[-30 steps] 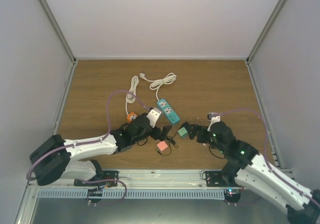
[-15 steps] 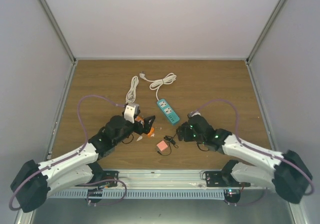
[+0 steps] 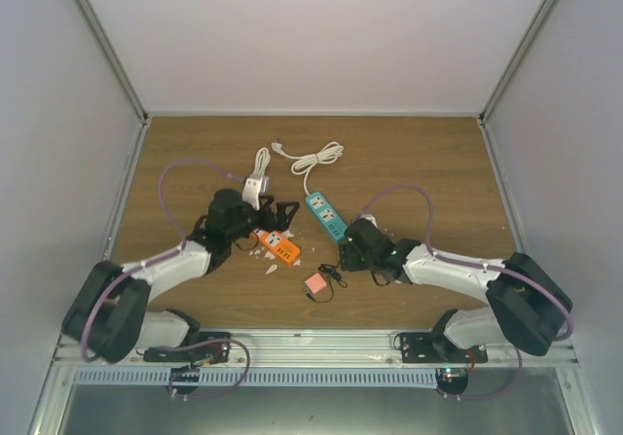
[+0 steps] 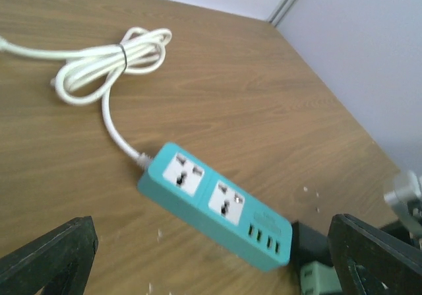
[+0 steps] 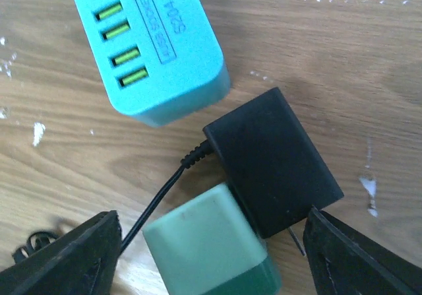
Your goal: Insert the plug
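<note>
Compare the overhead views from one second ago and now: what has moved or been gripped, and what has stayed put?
The left gripper pulled back from the centre, away and to the left, fingers open and empty. The right gripper moved left and now sits open over the plug and green block, holding nothing. The teal power strip, pink block and white cord stayed where they were.

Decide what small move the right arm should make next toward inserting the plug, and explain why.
Likely centre the open right gripper over the black plug and close on it. The plug lies flat and ungripped beside the teal power strip, and a green block sits against it, so an off-centre grasp could catch the block too.
</note>
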{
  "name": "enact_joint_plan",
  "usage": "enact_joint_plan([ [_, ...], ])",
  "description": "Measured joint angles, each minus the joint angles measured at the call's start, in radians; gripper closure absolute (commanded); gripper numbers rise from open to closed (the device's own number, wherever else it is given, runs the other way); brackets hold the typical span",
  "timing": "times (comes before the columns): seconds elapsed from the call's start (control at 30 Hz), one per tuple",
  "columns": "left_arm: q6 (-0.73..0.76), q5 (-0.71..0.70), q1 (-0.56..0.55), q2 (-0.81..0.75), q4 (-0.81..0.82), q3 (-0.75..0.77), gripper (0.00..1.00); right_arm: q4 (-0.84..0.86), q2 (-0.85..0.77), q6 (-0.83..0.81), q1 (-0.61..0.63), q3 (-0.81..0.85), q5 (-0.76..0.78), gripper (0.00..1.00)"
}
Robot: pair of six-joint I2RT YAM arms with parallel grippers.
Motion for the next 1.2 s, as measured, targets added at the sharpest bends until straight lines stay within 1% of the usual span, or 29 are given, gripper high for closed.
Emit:
enact_joint_plan([
  [0.1, 0.011, 0.071, 0.046, 0.107, 0.021, 0.097, 0.01, 0.008, 0.039, -0.012, 0.0, 0.028, -0.001, 0.41],
  [0.13, 0.014, 0.089, 0.058, 0.131, 0.027, 0.128, 0.01, 0.01, 0.05, -0.01, 0.0, 0.034, 0.0, 0.43],
  [0.2, 0.022, 0.111, 0.074, 0.156, 0.034, 0.179, 0.01, 0.01, 0.058, -0.018, 0.0, 0.04, 0.002, 0.44],
  [0.3, 0.034, 0.134, 0.094, 0.174, 0.038, 0.24, 0.01, 0.008, 0.056, -0.019, 0.001, 0.041, 0.0, 0.4],
  [0.4, 0.04, 0.156, 0.12, 0.201, 0.037, 0.301, 0.01, 0.002, 0.014, -0.034, 0.005, 0.031, -0.004, 0.3],
  [0.47, 0.044, 0.179, 0.14, 0.234, 0.036, 0.36, 0.01, -0.006, -0.057, -0.052, 0.01, 0.016, -0.005, 0.23],
  [0.57, 0.057, 0.221, 0.161, 0.299, 0.01, 0.48, 0.01, -0.015, -0.186, -0.085, 0.014, 0.001, -0.005, 0.17],
  [0.67, 0.084, 0.256, 0.171, 0.369, -0.087, 0.673, 0.01, -0.037, -0.261, -0.124, 0.016, 0.018, 0.0, 0.16],
  [0.73, 0.092, 0.273, 0.174, 0.386, -0.147, 0.785, 0.01, -0.067, -0.255, -0.143, 0.016, 0.058, 0.01, 0.16],
  [0.8, 0.09, 0.289, 0.175, 0.374, -0.159, 0.837, 0.01, -0.066, -0.216, -0.152, 0.017, 0.09, 0.005, 0.16],
  [0.87, 0.08, 0.298, 0.176, 0.326, -0.139, 0.808, 0.01, -0.04, -0.183, -0.153, 0.018, 0.082, -0.017, 0.16],
  [0.9, 0.073, 0.3, 0.176, 0.285, -0.109, 0.748, 0.01, -0.018, -0.177, -0.151, 0.018, 0.063, -0.026, 0.16],
  [0.93, 0.064, 0.3, 0.175, 0.243, -0.079, 0.675, 0.01, 0.006, -0.175, -0.151, 0.019, 0.033, -0.037, 0.16],
  [0.97, 0.059, 0.301, 0.175, 0.189, -0.016, 0.563, 0.01, 0.032, -0.181, -0.151, 0.025, -0.006, -0.041, 0.16],
  [1.03, 0.047, 0.313, 0.175, 0.106, 0.055, 0.343, 0.01, 0.06, -0.211, -0.142, 0.046, -0.092, -0.026, 0.16],
  [1.07, 0.038, 0.318, 0.175, 0.092, 0.069, 0.259, 0.01, 0.056, -0.232, -0.132, 0.057, -0.122, -0.008, 0.16],
  [1.1, 0.029, 0.322, 0.175, 0.091, 0.068, 0.209, 0.01, 0.042, -0.253, -0.121, 0.066, -0.143, 0.013, 0.17],
  [1.2, -0.012, 0.349, 0.169, 0.093, 0.044, 0.103, 0.01, -0.01, -0.274, -0.079, 0.071, -0.132, 0.059, 0.21],
])
